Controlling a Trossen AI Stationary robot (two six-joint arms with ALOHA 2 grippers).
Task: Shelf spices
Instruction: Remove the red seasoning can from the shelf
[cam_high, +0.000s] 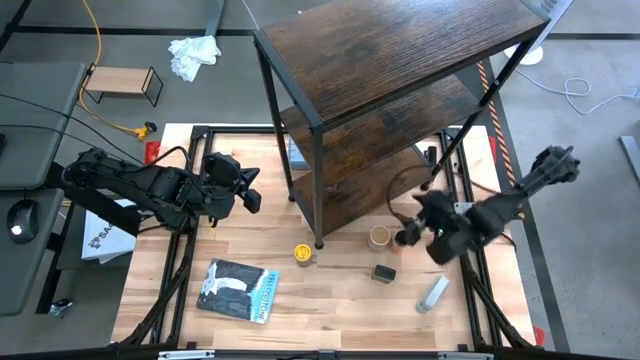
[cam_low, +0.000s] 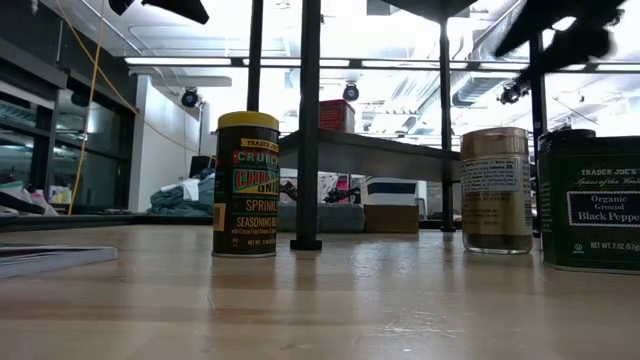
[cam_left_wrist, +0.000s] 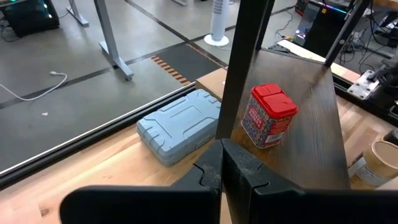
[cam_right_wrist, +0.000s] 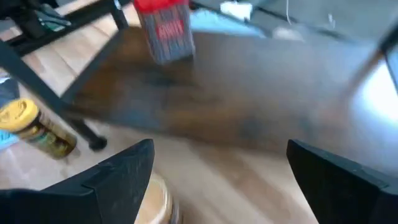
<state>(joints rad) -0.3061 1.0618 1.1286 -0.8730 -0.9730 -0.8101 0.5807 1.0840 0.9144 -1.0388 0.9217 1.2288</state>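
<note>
The red spice tin already stands on the lowest board of the shelf, just ahead of the left gripper, whose two fingers are pressed together with nothing between them, but that tin is not finished with. The step in hand, as I judge it, belongs to the right gripper: its fingers are spread wide and empty, and the tan-lidded jar sits low between them and slightly toward one finger, with the shelf's lower board directly beyond the fingertips. In the high view the same jar stands on the table just off the fingertips of the right gripper, near the shelf's front leg. The yellow-lidded jar stands farther out to the side of those fingers, and the small black tin lies just in front of them on the table (the grey-white tube beside it is not a spice). The next move probably calls for reaching with the open fingers in over the lower board toward the red tin without clipping the thin black frame leg. I cannot find the brown jar with certainty.
</note>
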